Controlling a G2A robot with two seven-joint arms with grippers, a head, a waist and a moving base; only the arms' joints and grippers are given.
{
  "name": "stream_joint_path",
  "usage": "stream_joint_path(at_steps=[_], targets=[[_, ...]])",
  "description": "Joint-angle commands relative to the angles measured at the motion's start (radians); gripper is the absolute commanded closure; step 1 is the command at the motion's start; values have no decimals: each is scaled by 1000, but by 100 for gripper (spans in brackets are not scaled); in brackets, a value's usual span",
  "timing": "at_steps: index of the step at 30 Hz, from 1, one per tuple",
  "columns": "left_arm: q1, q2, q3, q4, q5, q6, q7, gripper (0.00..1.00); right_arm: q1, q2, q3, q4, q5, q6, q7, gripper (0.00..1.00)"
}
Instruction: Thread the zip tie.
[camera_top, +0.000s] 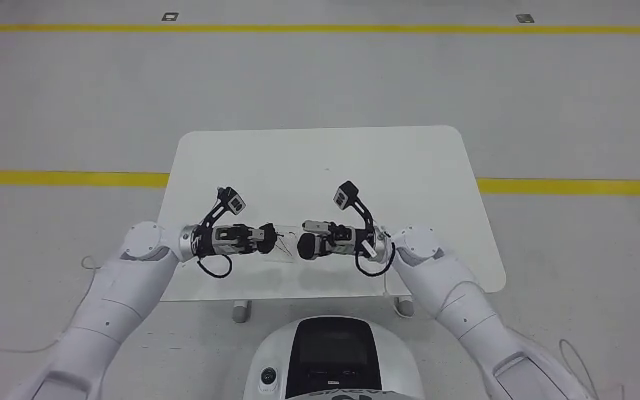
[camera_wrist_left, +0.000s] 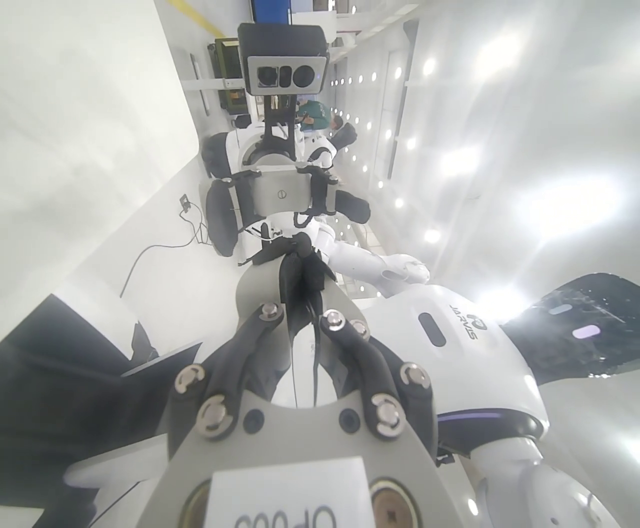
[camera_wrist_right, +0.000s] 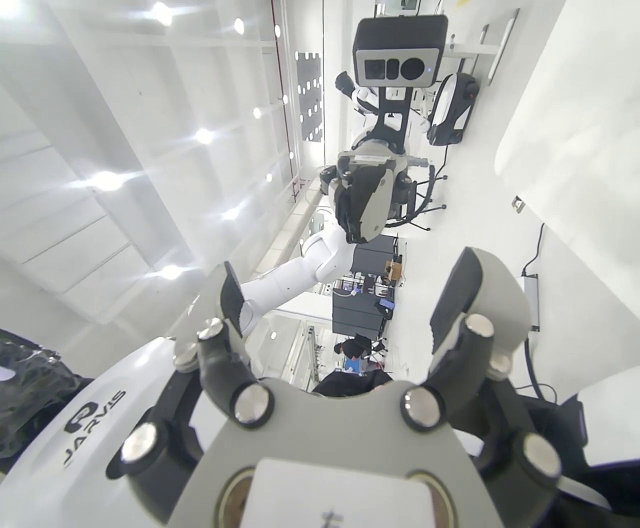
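Left claw (camera_wrist_left: 301, 270) is sitting pinched shut on the zip tie (camera_wrist_left: 316, 345) — the thin black strap is running back from the closed fingertips, along the gap between the finger links, toward the wrist. Right claw (camera_wrist_right: 345, 300) is hanging wide open, fingers spread well apart and gripping nothing.

In the top view both claws are pointing at each other tip to tip, near but not touching. They are being held above the front part of the white table (camera_top: 320, 160), with the left arm coming in from one side and the right arm from the other, roughly level.

From the right wrist, the left claw is showing farther off with its fingers closed together. The strap is too thin to pick out there. From the left wrist, the right claw is showing straight ahead, its black pads standing out to either side of the left claw's closed tips.

Strap tip is hidden past the left claw's fingertips — can't tell how far it is sticking out or whether it is reaching the right claw
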Motion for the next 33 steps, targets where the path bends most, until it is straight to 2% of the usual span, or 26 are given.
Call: stream_joint_path(at_steps=[1, 3, 4, 5, 7, 11, 16, 18, 22, 27, 30, 33], targets=[[4, -1, -4, 0, 1, 0, 0, 100, 3, -2, -5, -9, -9, 5, -24, 0], [10, -1, -13, 0, 0, 0, 0, 100, 8, -4, -12, -15, -11, 8, -40, 1], [13, -1, -17, 0, 0, 0, 0, 100, 11, -6, -16, -15, -10, 10, -42, 30], [16, -1, -22, 1, -2, 0, 0, 100, 15, -8, -23, -14, -9, 12, -45, 44], [21, -2, -27, -1, -6, 0, 0, 100, 22, -11, -31, -7, -6, 12, -51, 59], [25, -2, -30, -4, -12, 0, 0, 100, 36, -17, -46, 8, 0, 7, -49, 79], [25, -2, -30, -4, -12, 0, 0, 100, 48, -23, -62, 32, 8, -7, -31, 84], [25, -2, -30, -4, -12, 0, 0, 100, 51, -26, -68, 42, 10, -14, -26, 90], [25, -2, -30, -4, -12, 0, 0, 100, 62, -31, -80, 58, 9, -17, -18, 93], [25, -2, -30, -4, -12, 0, 0, 100, 70, -35, -84, 71, -3, -17, -22, 90], [25, -2, -30, -4, -12, 0, 0, 100, 72, -36, -82, 79, -14, -17, -32, 79], [25, -2, -30, -4, -12, 0, 0, 100, 72, -38, -81, 81, -16, -17, -35, 77]])
